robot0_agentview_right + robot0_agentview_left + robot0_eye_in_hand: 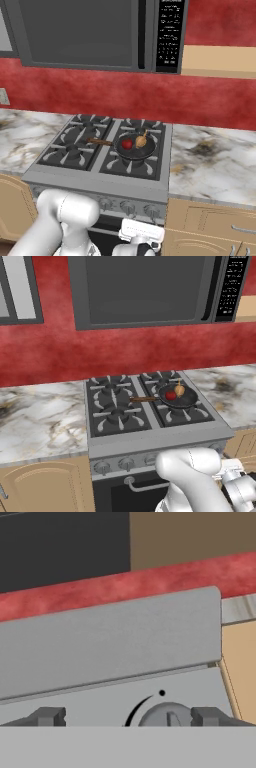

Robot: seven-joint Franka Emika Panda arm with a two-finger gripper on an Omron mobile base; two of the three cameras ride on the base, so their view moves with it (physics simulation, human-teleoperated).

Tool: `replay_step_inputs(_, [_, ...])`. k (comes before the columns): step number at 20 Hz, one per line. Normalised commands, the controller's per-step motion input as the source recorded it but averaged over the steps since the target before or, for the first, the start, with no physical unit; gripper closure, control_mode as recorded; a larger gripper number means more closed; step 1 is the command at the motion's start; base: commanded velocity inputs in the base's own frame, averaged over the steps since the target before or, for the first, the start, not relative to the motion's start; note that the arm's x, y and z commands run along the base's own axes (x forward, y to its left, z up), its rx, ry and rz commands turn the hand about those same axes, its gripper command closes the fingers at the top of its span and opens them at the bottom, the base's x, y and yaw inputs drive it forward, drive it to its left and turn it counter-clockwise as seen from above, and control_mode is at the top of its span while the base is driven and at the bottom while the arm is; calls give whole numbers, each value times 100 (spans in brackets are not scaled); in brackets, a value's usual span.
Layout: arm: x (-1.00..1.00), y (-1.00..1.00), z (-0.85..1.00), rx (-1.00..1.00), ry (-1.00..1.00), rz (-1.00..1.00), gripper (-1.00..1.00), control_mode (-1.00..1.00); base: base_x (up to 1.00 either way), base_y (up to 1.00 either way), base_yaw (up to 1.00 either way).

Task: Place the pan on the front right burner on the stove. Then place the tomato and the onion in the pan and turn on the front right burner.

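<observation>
End effector [127, 717] open before round grey knob [167, 717].

pan [179, 398] on stove [150, 431] front right burner | tomato [171, 395] left of onion [179, 389], both in pan | microwave [150, 288] above stove

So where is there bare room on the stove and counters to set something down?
Free: marble counter left of the stove, marble counter right of it, and both left burners. Crowded: the right burners, where the pan holds the tomato and onion.
</observation>
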Motion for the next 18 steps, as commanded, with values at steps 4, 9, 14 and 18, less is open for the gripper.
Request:
replay_step_inputs(4, [10,-3,-2,0,0,0,-100,-100,0,0,0])
replay_step_inputs(9, [3,-12,-9,0,0,0,-100,-100,0,0,0])
replay_step_inputs(14, [0,-14,-15,0,0,0,-100,-100,0,0,0])
replay_step_inputs(18, [16,-8,-13,0,0,0,-100,-100,0,0,0])
